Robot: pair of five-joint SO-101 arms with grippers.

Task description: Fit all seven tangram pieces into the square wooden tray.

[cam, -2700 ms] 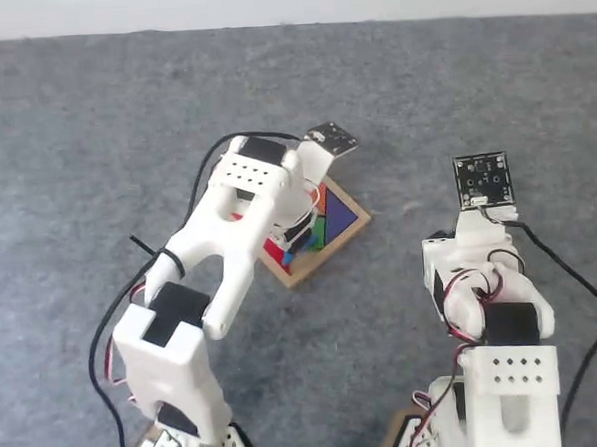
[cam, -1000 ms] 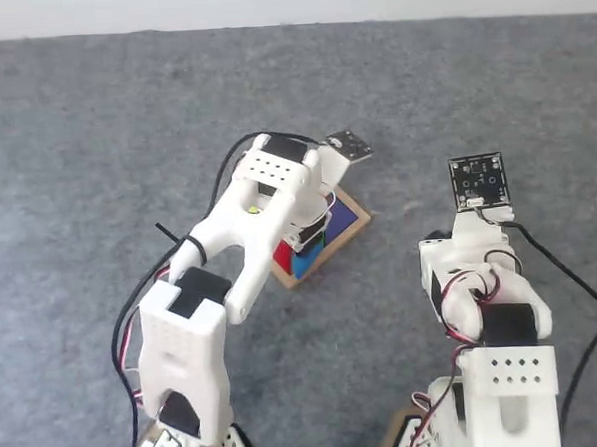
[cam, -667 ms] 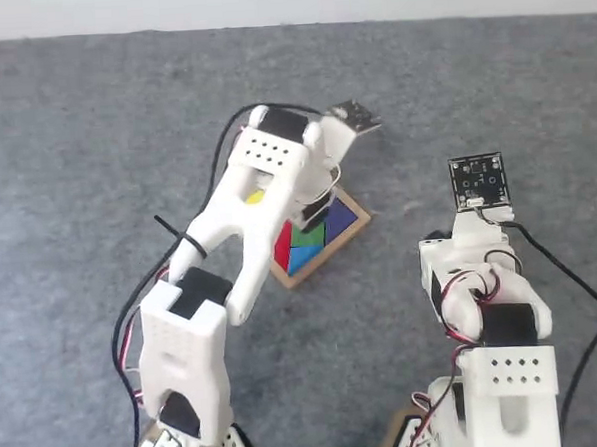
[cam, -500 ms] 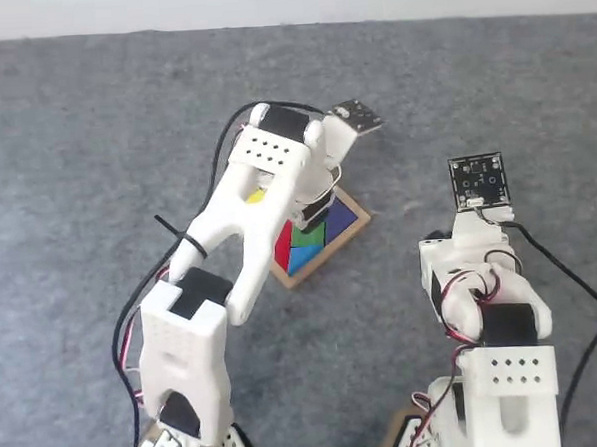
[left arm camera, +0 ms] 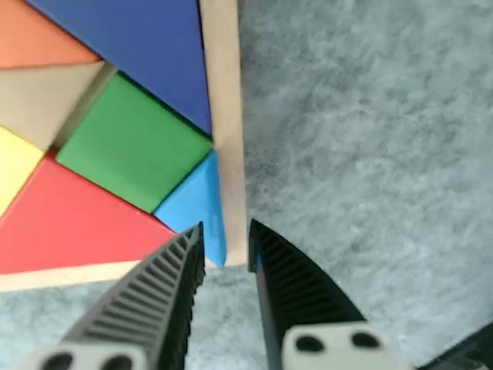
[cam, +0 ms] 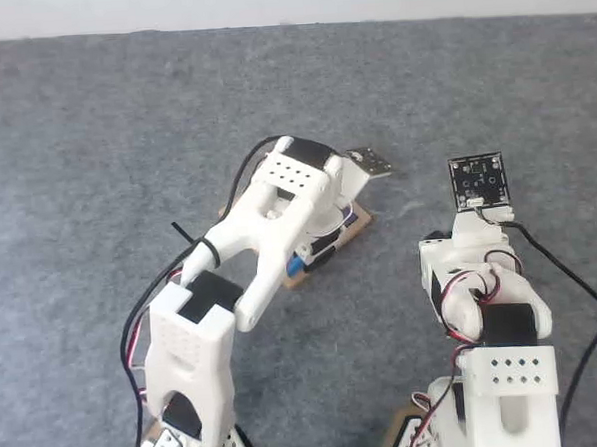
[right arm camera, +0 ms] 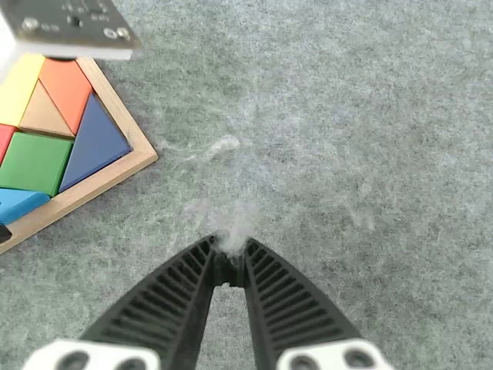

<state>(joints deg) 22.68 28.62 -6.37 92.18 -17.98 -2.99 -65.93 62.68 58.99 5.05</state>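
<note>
Left gripper (left arm camera: pixel 225 231): fingers slightly parted, astride the wooden tray (left arm camera: pixel 223 77) rim beside the light-blue triangle (left arm camera: pixel 196 204). Right gripper (right arm camera: pixel 229 258): clenched, empty, well apart from the tray.

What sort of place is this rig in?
Probably a robot test bench: grey felt-like mat, white left arm and right arm side by side, wooden tangram tray.

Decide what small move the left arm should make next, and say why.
Probably nudge the light blue triangle down flat into the tray with the left gripper. Its jaws straddle the rim of the tray beside the light blue triangle, and that piece's tip seems to ride up on the rim.
</note>
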